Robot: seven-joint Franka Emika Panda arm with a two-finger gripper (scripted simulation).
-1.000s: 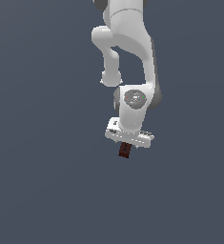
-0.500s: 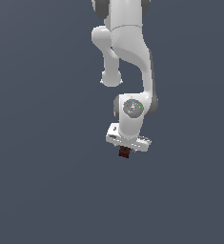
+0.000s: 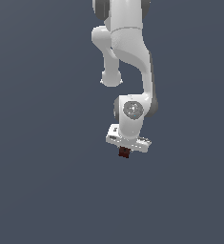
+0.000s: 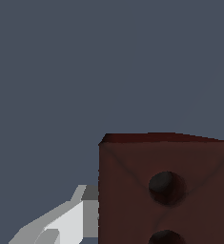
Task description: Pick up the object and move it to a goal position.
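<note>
The white arm (image 3: pixel 127 57) hangs down from above against a plain slate-grey backdrop, its wrist bent so the gripper (image 3: pixel 125 151) points downward. Tucked right under the broad white hand sits the object (image 3: pixel 124 152), a small dark reddish-brown block, far narrower than the hand above it and tilted a touch with the wrist. It looks clamped between the jaws, though from out here the fingers are mostly hidden behind the hand, so I go by the close camera. In the wrist view the object (image 4: pixel 166 190) fills the near corner, big and dark, with two round darker hollows on its face and faint diagonal creases. One pale finger (image 4: pixel 68 221) presses right against its side, touching it. Nothing shows beneath the block but flat grey.
</note>
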